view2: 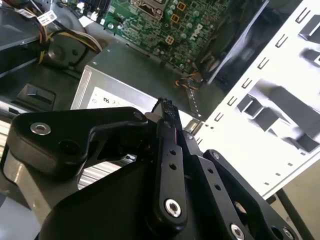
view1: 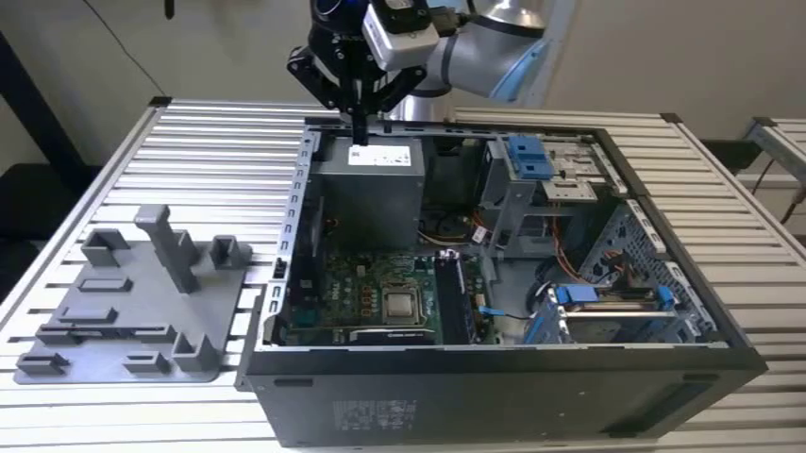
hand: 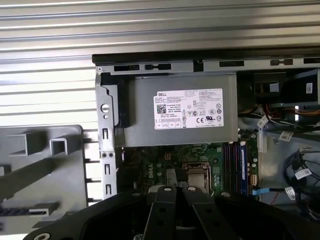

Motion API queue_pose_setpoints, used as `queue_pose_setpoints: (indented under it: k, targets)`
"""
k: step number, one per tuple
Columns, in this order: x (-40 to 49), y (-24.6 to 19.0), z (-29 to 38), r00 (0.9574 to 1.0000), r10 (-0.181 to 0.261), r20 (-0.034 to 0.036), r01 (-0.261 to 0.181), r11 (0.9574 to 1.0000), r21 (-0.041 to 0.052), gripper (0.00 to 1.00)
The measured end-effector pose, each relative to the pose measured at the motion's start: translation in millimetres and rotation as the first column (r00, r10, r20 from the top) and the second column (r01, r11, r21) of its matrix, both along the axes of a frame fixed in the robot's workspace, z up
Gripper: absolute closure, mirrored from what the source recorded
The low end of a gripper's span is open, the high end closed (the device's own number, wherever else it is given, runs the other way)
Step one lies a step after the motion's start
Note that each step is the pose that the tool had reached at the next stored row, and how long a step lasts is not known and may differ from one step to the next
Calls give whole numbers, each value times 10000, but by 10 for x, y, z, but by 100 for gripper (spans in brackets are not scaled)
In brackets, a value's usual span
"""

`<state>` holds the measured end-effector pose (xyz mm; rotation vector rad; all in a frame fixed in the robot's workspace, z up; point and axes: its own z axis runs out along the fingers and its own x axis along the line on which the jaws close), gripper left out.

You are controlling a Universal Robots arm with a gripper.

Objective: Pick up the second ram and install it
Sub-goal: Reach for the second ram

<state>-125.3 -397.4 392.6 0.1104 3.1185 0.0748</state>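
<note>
My gripper [view1: 359,127] hangs above the back rim of the open computer case [view1: 504,373], over the grey power supply [view1: 365,193]. Its black fingers [view2: 167,130] are shut against each other with nothing between them, and they also show in the first wrist view [hand: 165,205]. A long dark board stands on edge in the memory slots [view1: 451,297] beside the processor socket [view1: 400,304], far below and in front of the gripper. The same slots [hand: 235,162] appear in the first wrist view. I cannot tell whether that board is the second ram.
A grey plastic tray [view1: 126,354] with upright posts lies on the slatted table [view1: 214,142] at the exterior view's left of the case. Blue-latched drive cages [view1: 529,156] and cables fill the case's other side. The power supply [hand: 180,110] sits against the case wall.
</note>
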Motion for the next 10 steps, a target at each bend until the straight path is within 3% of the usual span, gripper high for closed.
queue_pose_setpoints:
  k: [10]
  targets:
    - [-226,0,0,10000,0,-4,0,10000,0,89]
